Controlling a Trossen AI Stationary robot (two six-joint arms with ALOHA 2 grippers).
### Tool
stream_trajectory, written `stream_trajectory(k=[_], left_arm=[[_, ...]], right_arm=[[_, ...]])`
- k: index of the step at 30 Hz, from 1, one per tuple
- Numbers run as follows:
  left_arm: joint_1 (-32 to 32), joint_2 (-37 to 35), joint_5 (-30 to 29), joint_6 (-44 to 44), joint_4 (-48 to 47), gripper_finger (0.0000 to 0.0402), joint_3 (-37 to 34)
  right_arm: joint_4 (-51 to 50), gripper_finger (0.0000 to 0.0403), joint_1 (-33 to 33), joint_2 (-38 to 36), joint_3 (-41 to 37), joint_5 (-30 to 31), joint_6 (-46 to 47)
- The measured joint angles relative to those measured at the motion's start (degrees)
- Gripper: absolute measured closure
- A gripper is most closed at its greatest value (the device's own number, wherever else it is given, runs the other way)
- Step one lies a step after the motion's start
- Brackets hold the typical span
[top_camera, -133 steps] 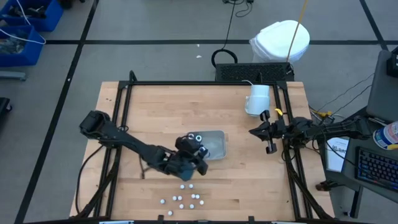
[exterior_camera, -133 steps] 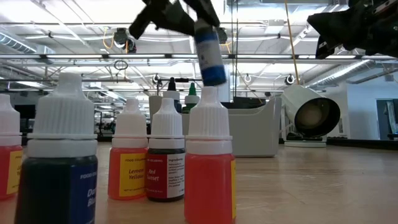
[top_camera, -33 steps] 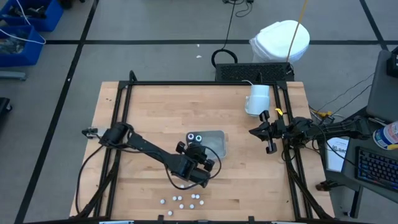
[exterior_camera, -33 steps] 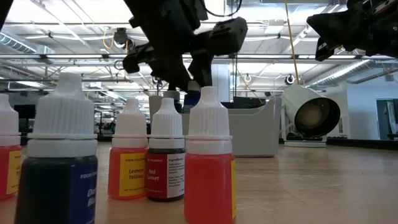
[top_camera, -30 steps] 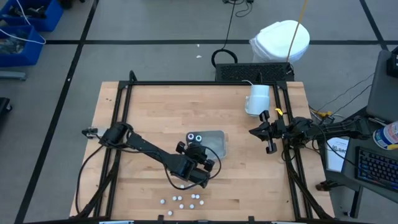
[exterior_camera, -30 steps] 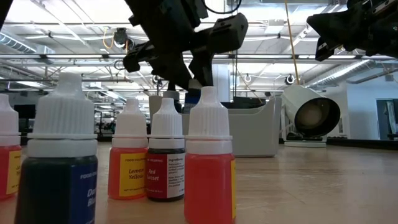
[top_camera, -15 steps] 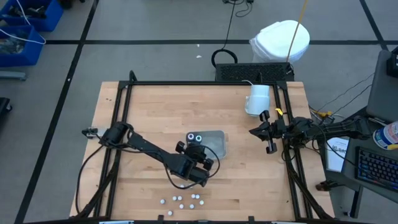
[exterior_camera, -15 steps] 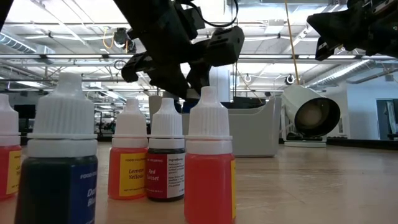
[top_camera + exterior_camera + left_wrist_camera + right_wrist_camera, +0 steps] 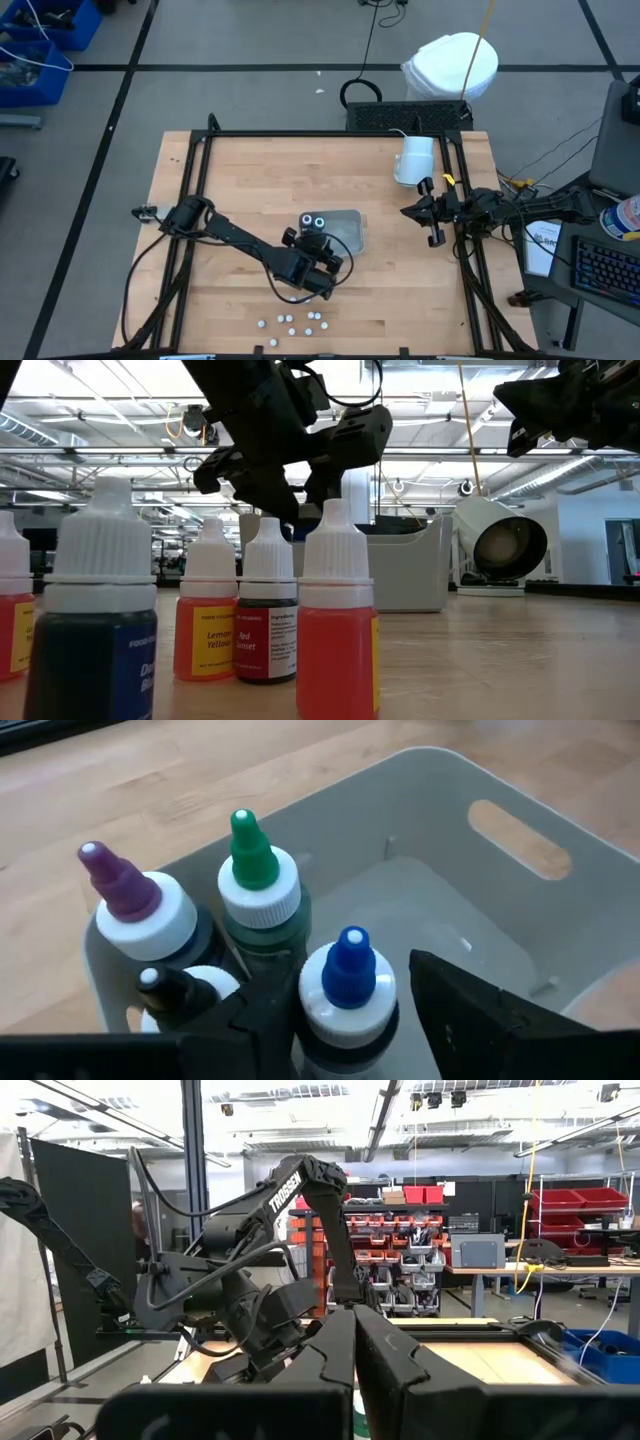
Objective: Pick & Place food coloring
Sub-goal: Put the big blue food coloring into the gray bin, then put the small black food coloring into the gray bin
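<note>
The left wrist view looks inside the tray (image 9: 520, 840): four upright bottles with purple, green, blue (image 9: 350, 982) and black tips, the left gripper (image 9: 355, 1005) open either side of the blue one. The low view alone reads "Lemon Yellow" (image 9: 207, 641) and "Red Sunset" (image 9: 265, 643) on upright bottles; from above, the loose bottles (image 9: 297, 321) stand at the table's six o'clock. The right gripper (image 9: 433, 226) waits closed at three o'clock.

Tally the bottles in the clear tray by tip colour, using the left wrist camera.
Purple-tipped bottle: 1
Green-tipped bottle: 1
Blue-tipped bottle: 1
Black-tipped bottle: 1, partly hidden
Total: 4 bottles in the tray
</note>
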Motion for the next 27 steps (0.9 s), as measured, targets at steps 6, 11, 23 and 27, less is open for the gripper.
stream_trajectory(k=[6, 11, 23, 27], left_arm=[[-0.1, -0.4, 0.1, 1.7, 0.0, 0.0187, 0.0], [-0.2, -2.7, -0.2, 4.3, 0.9, 0.0186, 0.0], [-3.1, -14.4, -1.2, 25.4, 1.9, 0.0186, 0.0], [-6.3, -22.0, -0.4, 34.5, 0.1, 0.0192, 0.0]], right_arm=[[0.0, 0.0403, 0.0, 0.0, 0.0, 0.0, 0.0], [0.0, 0.0403, 0.0, 0.0, 0.0, 0.0, 0.0], [0.0, 0.0403, 0.0, 0.0, 0.0, 0.0, 0.0], [-0.4, 0.0403, 0.0, 0.0, 0.0, 0.0, 0.0]])
